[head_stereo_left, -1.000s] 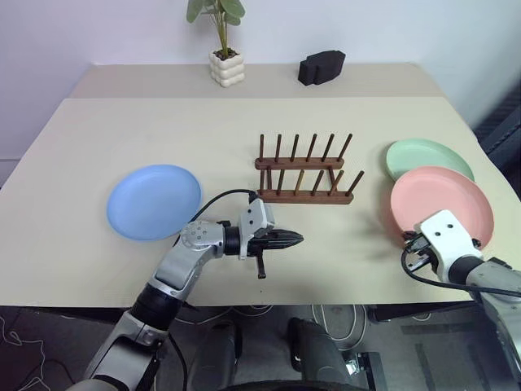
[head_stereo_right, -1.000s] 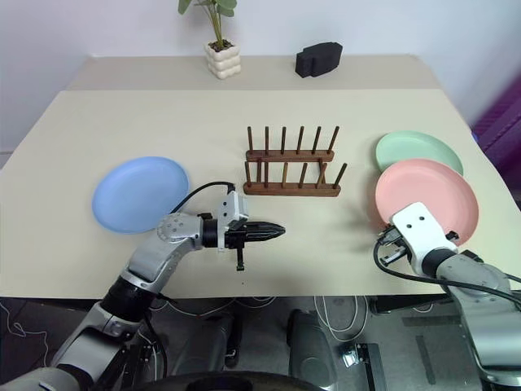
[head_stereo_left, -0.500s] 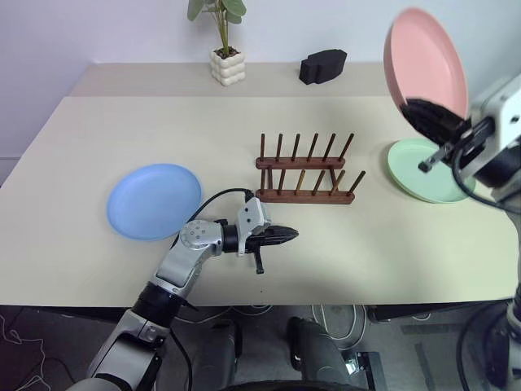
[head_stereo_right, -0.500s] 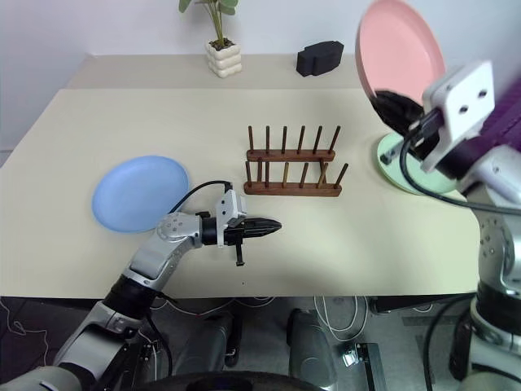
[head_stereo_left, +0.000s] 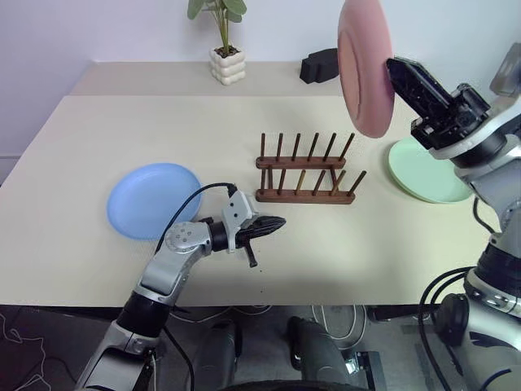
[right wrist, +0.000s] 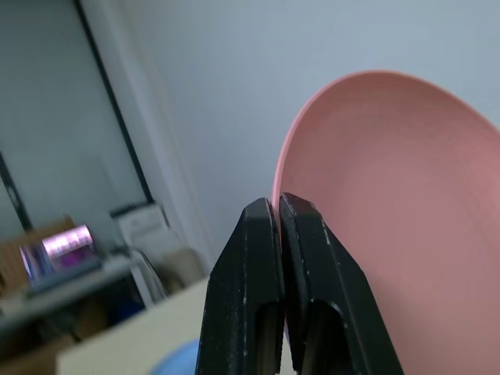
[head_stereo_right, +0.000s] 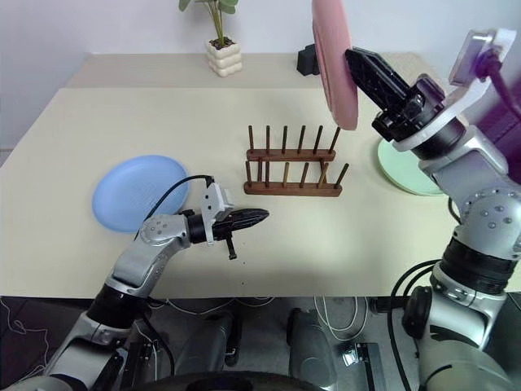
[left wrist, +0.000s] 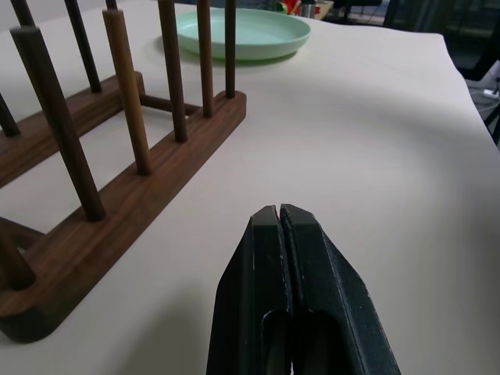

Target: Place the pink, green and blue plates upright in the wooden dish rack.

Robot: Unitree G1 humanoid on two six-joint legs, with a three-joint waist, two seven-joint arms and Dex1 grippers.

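- Holding pink plate (head_stereo_left: 364, 65) by its rim, right gripper (head_stereo_left: 392, 67) fingers clamped, high above wooden dish rack (head_stereo_left: 306, 173).
- Plate looks light, stiff, slick (rim pinch may pivot).
- Left gripper (head_stereo_left: 279, 221) fingers closed, empty, over the desk (head_stereo_left: 342, 252).

head eyes look down over the table (head_stereo_left: 98, 130); wrist views peer close along their fingers.

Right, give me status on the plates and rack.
Right gripper shut on pink plate, held on edge above wooden dish rack. Left gripper shut, empty. Rack slots clear; blue plate, green plate flat on table.
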